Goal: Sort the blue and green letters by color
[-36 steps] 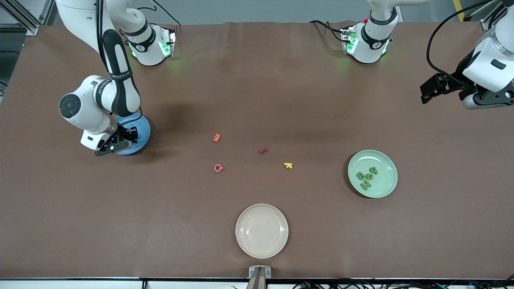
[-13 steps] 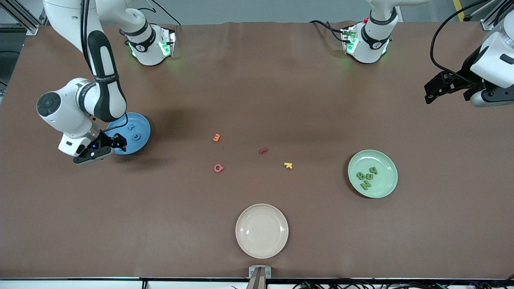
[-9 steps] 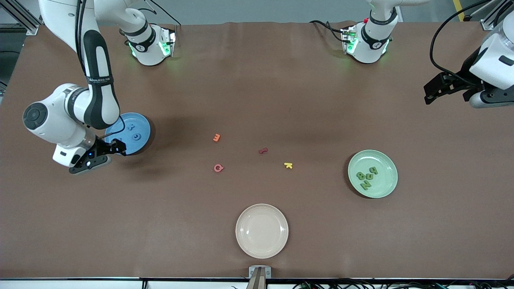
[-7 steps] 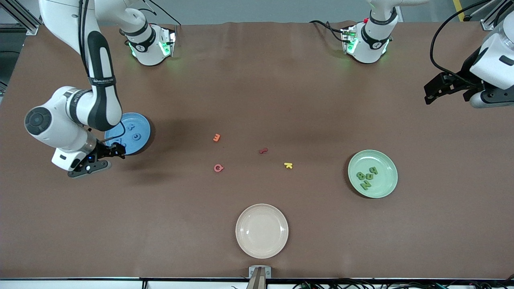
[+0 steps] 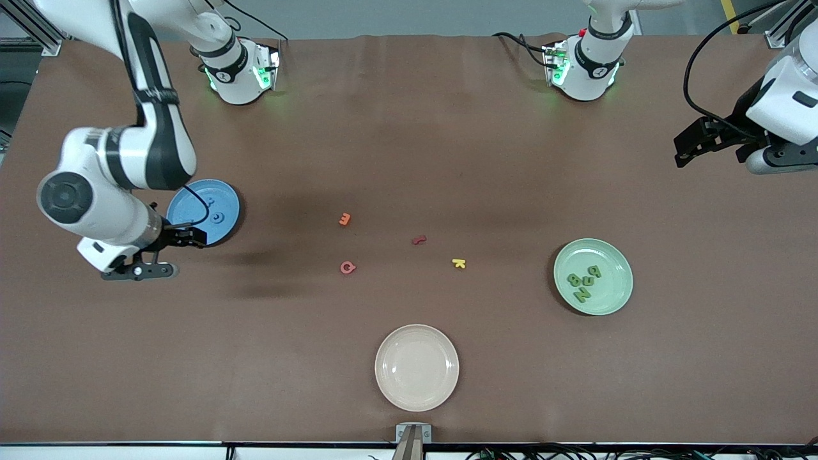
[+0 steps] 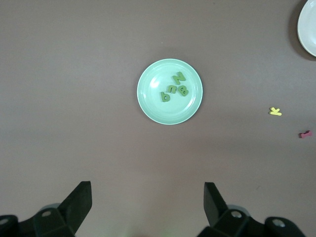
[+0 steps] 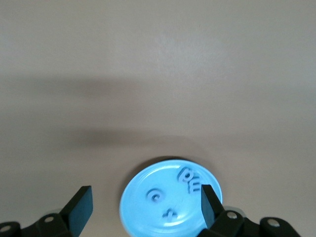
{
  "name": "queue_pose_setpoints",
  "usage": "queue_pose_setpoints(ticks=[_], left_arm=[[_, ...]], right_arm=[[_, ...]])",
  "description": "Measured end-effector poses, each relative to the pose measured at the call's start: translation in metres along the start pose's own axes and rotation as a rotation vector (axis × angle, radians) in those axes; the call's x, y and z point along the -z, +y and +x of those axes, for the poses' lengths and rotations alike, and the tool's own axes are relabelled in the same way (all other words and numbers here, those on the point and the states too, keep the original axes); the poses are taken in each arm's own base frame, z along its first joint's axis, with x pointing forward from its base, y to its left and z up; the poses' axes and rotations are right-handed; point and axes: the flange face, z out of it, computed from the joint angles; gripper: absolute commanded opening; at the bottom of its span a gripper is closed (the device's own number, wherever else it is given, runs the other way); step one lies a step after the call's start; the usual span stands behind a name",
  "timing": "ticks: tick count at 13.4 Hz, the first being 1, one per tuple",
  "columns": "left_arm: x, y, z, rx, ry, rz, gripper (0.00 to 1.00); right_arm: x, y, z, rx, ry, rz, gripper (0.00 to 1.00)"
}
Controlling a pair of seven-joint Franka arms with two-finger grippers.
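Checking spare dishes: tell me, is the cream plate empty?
Empty: the round cream plate shows only its bare glossy surface, no letters on it.

Brown surface (image 5: 409,147) carries 3 plates. Blue plate (image 5: 220,199) sits toward the right arm's end, with blue letters (image 5: 218,218) on it, partly covered by the arm. Green plate (image 5: 617,291) sits toward the left arm's end and holds 4 green letters (image 5: 583,281) clustered together. Cream plate (image 5: 416,367) lies near the edge closest to the camera. Mid-surface: orange letter (image 5: 345,219), red letter (image 5: 418,240), pink letter (image 5: 347,268), yellow letter (image 5: 459,263). Right gripper (image 5: 167,252) hangs at the blue plate's rim, jaws apart. Left gripper (image 5: 709,144) waits above the left arm's end.
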Motion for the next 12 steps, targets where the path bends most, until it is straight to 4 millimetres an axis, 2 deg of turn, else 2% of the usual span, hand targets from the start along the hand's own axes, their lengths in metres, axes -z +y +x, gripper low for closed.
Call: queue_pose_setpoints(ticks=[4,6,8,10,12], left_arm=[[0.000,-0.001,0.000,0.001,0.000,0.000,1.00],[0.000,-0.001,0.000,-0.006,-0.003,0.000,1.00],[-0.001,-0.006,0.000,-0.025,-0.012,0.002,1.00],[-0.001,-0.018,0.001,-0.042,-0.016,0.002,1.00],[0.001,-0.022,-0.001,-0.044,-0.016,0.003,1.00]], right_arm=[[0.113,0.011,-0.008,-0.013,0.079,0.032,0.97],[0.156,0.013,-0.017,-0.011,0.104,0.040,0.97],[0.180,0.013,-0.025,-0.009,0.128,0.050,0.97],[0.184,0.014,-0.027,-0.011,0.133,0.053,0.97],[0.183,0.016,-0.026,-0.016,0.131,0.052,0.97]])
